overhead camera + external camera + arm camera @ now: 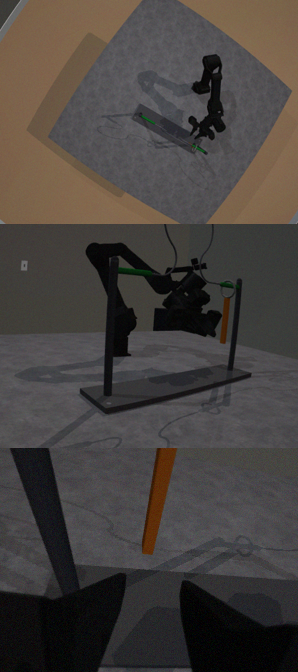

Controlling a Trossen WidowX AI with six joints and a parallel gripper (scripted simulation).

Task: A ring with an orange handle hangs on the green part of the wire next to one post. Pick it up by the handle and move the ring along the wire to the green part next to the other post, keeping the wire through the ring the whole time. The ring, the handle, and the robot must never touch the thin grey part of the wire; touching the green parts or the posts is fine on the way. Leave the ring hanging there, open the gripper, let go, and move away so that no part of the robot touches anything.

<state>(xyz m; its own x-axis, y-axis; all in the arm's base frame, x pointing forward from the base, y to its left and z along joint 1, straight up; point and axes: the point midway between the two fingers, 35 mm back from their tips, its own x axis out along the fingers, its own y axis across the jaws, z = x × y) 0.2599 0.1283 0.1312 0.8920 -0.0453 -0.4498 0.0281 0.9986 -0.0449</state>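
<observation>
The ring [196, 147] [221, 291] hangs around the green part [201, 150] [223, 284] of the wire beside one post [235, 325] [45, 513]. Its orange handle [225, 321] [158, 503] hangs down almost upright. My gripper [193, 137] [210, 335] [153, 584] is open, with nothing between its fingers. In the wrist view the handle's lower end shows beyond the fingertips, apart from them. The other green part [148, 119] [134, 271] is by the far post [140, 114] [109, 325]. The ring's top is small in the views.
The thin grey wire [175, 256] runs between the green parts and loops up out of the exterior view. The posts stand on a dark base plate [140, 108] [139, 392]. The arm is on the handle's robot side, with the gripper below wire height.
</observation>
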